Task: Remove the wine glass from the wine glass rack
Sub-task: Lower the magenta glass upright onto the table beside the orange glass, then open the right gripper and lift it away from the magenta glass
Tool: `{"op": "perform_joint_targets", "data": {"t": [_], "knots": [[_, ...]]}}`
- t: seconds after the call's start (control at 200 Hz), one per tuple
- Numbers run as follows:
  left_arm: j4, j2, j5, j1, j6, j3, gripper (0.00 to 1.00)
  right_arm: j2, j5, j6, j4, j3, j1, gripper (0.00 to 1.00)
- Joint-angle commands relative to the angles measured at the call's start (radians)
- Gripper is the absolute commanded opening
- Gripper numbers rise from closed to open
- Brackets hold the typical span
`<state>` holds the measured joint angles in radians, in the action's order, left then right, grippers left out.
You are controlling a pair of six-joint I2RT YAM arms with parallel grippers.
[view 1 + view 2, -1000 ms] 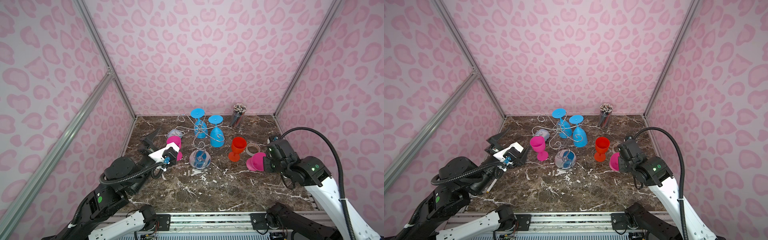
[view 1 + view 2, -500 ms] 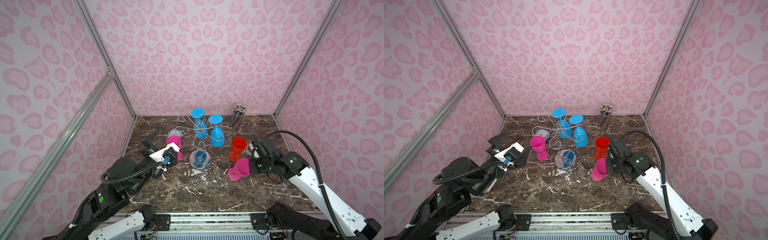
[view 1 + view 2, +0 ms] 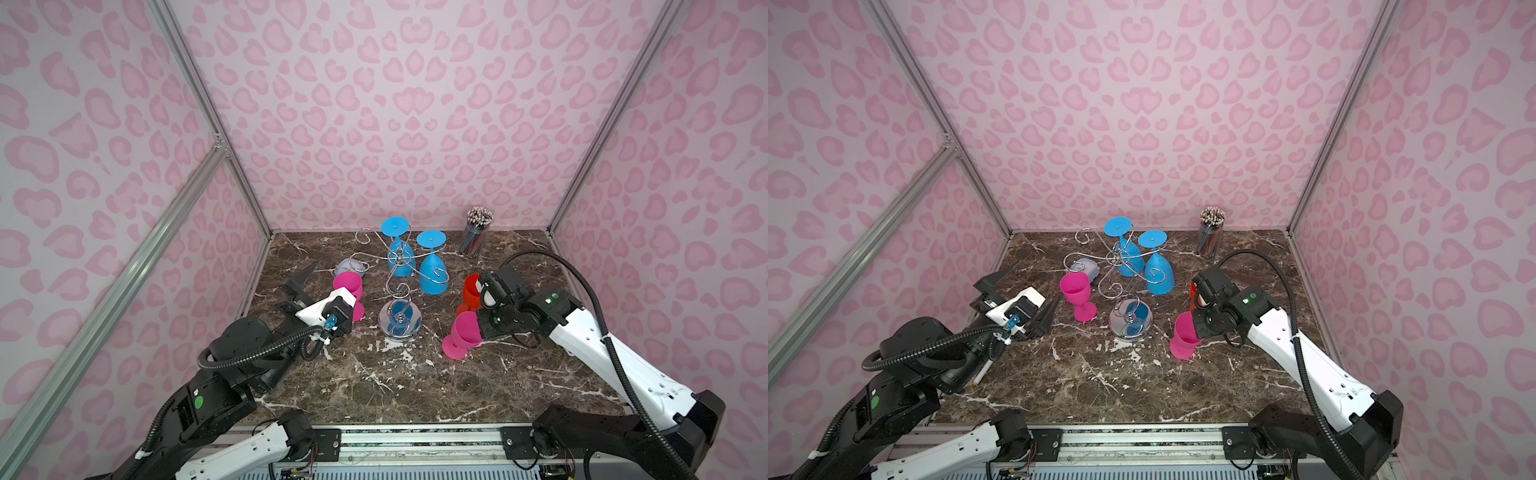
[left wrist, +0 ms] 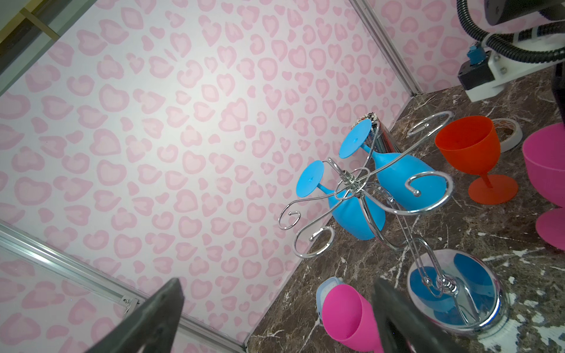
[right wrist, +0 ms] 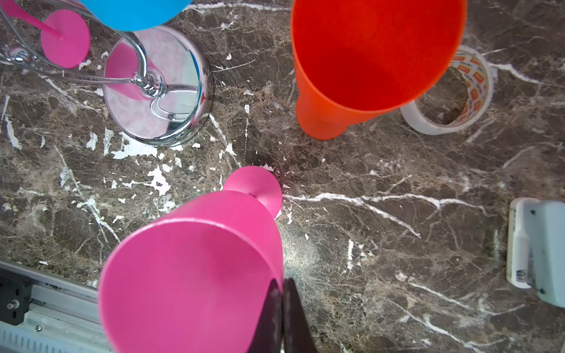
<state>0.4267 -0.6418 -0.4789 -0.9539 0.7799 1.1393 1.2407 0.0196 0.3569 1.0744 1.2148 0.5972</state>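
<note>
The right pincer (image 5: 282,305) was closed on the pink wine glass (image 5: 195,275), its two dark fingers (image 5: 270,308) pinching the thin bowl wall at the rim. The glass was off the wine glass rack (image 3: 400,324) and tilted, its foot low over the desk (image 3: 374,386) in front of the chrome base; whether the foot touched the marble could not be told. It looked like moulded plastic, so it was probably light, stiff and hard to break, but smooth and slippery. A pinch on one side of the rim left the weight hanging free, so the glass could swing or slip if jolted. A hold around the bowl would likely have been steadier. Two blue wine glasses (image 3: 432,276) hung upside down on the rack, stems through the wire arms and feet resting on top. They would probably come away only by sliding outward past the curled ends, gripped low on the bowl. The left pincer (image 4: 275,324) stood wide open and empty, well above a second pink glass (image 3: 1075,293) standing upright on the desk. An orange glass (image 3: 471,289) stood just behind the right arm's wrist.
</note>
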Motion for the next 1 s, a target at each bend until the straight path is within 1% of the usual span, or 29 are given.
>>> {"op": "perform_joint_targets", "data": {"t": [0.0, 0.205, 0.39, 0.605, 0.92, 1.0], "knots": [[-0.001, 0.002, -0.006, 0.001, -0.014, -0.001, 0.97, 0.029, 0.007, -0.028, -0.007, 0.017, 0.006, 0.00], [0.007, 0.004, 0.000, 0.000, -0.024, 0.001, 0.97, 0.071, 0.006, -0.052, -0.010, 0.038, 0.013, 0.00], [0.018, 0.005, -0.001, 0.000, -0.033, 0.001, 0.97, 0.113, -0.036, -0.071, 0.020, 0.063, 0.025, 0.00], [0.020, -0.001, 0.001, 0.000, -0.038, 0.005, 0.97, 0.172, -0.028, -0.085, 0.065, 0.090, 0.030, 0.00], [0.021, -0.012, 0.005, 0.001, -0.035, 0.008, 0.97, 0.172, -0.017, -0.079, 0.038, 0.075, 0.031, 0.00], [0.021, -0.012, 0.006, 0.001, -0.038, 0.006, 0.97, 0.172, -0.016, -0.079, 0.038, 0.074, 0.031, 0.08]]}}
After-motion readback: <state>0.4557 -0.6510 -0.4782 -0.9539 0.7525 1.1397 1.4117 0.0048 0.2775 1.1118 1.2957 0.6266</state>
